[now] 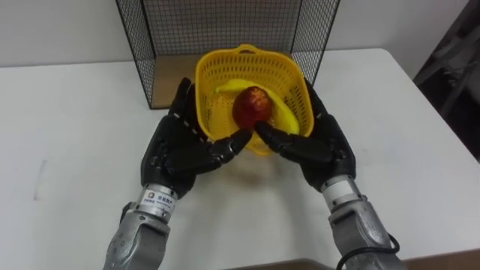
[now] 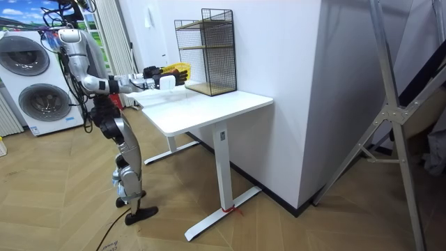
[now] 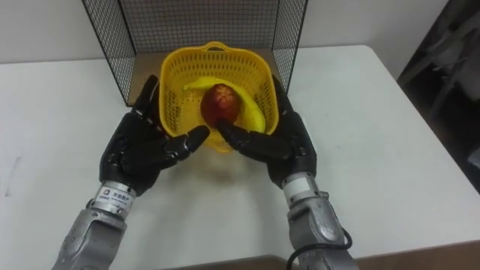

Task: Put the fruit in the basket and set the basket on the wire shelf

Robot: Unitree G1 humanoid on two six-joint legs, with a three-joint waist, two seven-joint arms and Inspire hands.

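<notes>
A yellow plastic basket (image 1: pixel 247 54) is clasped between my two hands in front of the open mouth of the black wire shelf (image 1: pixel 225 22). A red apple (image 1: pixel 252 105) and a yellow banana (image 1: pixel 289 114) lie inside it. My left hand (image 1: pixel 176 154) presses flat against its left wall with straight fingers. On the other side my right hand (image 1: pixel 319 146) presses the right wall the same way. Both thumbs reach inward and nearly meet at the basket's near wall. In the room view the basket (image 2: pixel 178 70) is held out just short of the shelf (image 2: pixel 207 49).
The shelf has a wooden floor board (image 1: pixel 169 79) and stands at the back of the white table (image 1: pixel 67 135). I stand at the table's end on the room view's left, with washing machines (image 2: pixel 28 77) behind me.
</notes>
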